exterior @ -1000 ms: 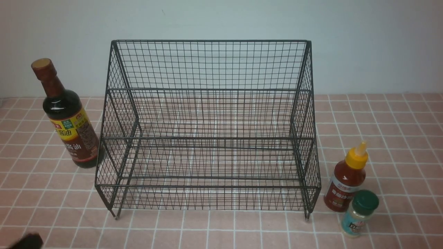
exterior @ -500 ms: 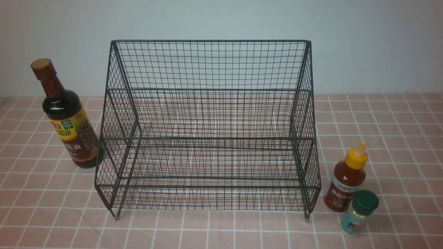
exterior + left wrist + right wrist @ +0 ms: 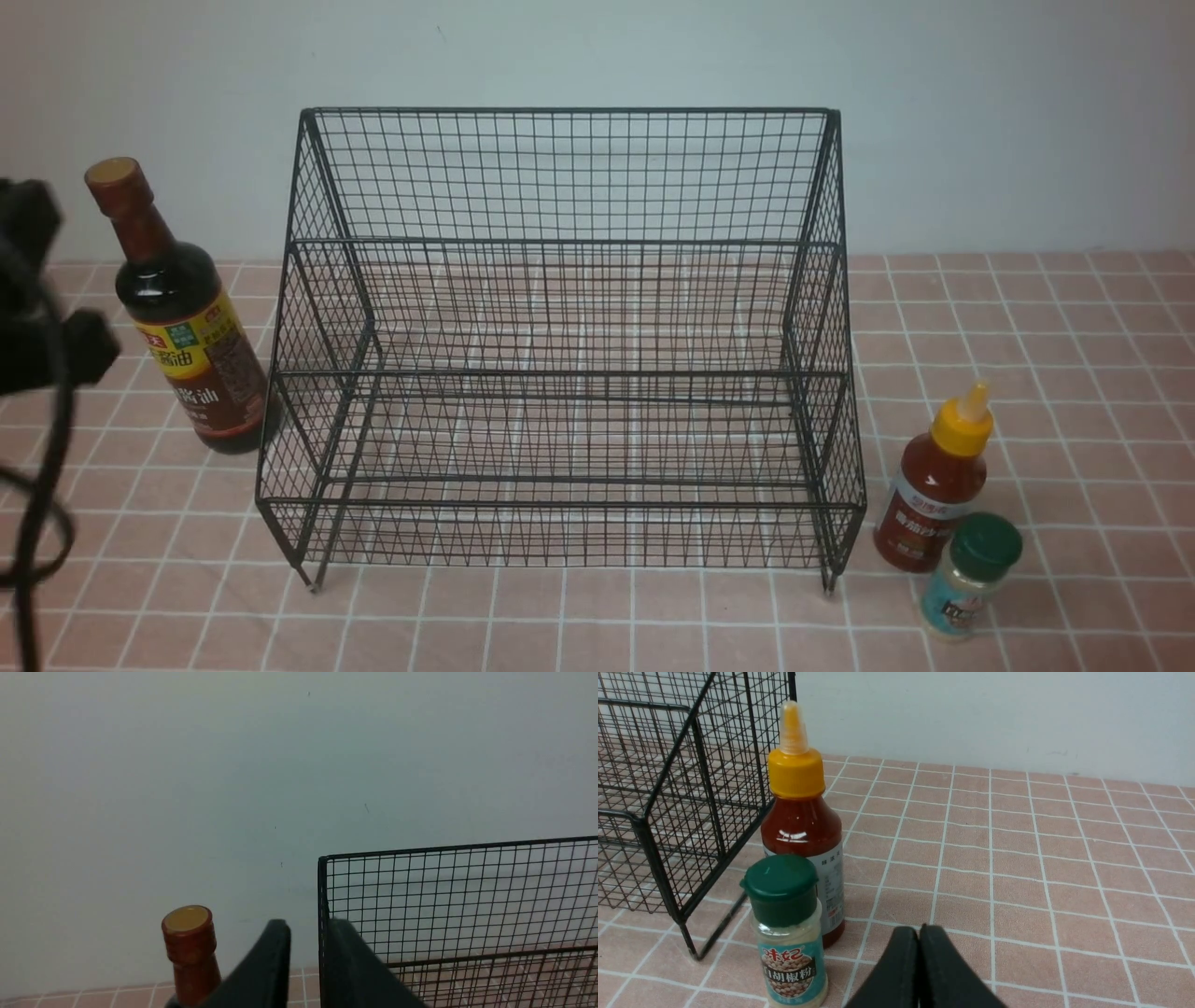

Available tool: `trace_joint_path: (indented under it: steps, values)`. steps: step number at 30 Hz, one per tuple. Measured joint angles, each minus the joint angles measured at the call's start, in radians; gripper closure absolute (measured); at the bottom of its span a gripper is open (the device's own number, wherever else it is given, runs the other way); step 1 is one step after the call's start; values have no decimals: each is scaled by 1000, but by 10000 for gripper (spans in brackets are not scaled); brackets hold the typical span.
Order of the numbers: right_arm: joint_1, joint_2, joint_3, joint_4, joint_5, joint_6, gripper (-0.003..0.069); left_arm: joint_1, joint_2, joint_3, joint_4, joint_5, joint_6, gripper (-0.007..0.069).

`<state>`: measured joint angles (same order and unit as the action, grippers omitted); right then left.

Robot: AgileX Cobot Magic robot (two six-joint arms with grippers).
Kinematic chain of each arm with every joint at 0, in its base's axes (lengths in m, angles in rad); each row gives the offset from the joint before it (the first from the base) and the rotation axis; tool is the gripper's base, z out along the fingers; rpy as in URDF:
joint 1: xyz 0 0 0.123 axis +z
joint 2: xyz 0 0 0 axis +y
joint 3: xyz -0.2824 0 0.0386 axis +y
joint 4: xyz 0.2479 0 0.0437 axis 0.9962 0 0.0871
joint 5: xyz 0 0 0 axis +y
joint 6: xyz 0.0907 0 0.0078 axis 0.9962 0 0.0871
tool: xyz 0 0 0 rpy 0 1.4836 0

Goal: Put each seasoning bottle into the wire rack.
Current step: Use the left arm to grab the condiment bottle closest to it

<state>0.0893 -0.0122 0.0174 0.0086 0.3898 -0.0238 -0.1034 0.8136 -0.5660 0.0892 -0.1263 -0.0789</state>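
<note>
Left arm (image 3: 42, 327) risen into view beside soy-sauce bottle (image 3: 187, 345), left gripper (image 3: 306, 928) slightly parted, empty; right gripper (image 3: 919, 933) pressed shut near green-lidded shaker (image 3: 789, 933).

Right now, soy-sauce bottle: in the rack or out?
Out. The soy-sauce bottle stands upright on the tiles beside the left side of the wire rack, outside its mesh wall.

Tiled table (image 3: 1074, 355): wire rack (image 3: 560, 373) centre, soy-sauce bottle (image 3: 187, 345) left, squeeze bottle (image 3: 934, 485), shaker (image 3: 966, 579) right.
</note>
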Motion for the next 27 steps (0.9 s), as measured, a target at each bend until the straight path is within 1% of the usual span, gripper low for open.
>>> trace_joint_path:
  steps: [3,4,5,7,8,9,10,12,15,19,24,27]
  values:
    - [0,0,0,0,0,0,670,0,102,-84,1,2,10,391]
    - [0,0,0,0,0,0,670,0,115,-96,1,2,10,374]
    - [0,0,0,0,0,0,670,0,166,-147,1,2,11,302]
    - [0,0,0,0,0,0,670,3,222,-205,1,2,13,214]
    - [0,0,0,0,0,0,670,9,242,-226,1,1,14,189]
    - [0,0,0,0,0,0,670,20,265,-248,1,1,14,144]
    - [0,0,0,0,0,0,670,25,273,-256,1,0,14,130]
    - [0,0,0,0,0,0,670,78,325,-296,1,-2,13,60]
    - [0,0,0,0,0,0,670,138,374,-316,1,-4,9,34]
    - [0,0,0,0,0,0,670,174,434,-324,-1,-26,7,32]
    - [0,0,0,0,0,0,670,180,515,-324,-19,-78,7,33]
    - [0,0,0,0,0,0,670,180,590,-327,-26,-145,7,33]
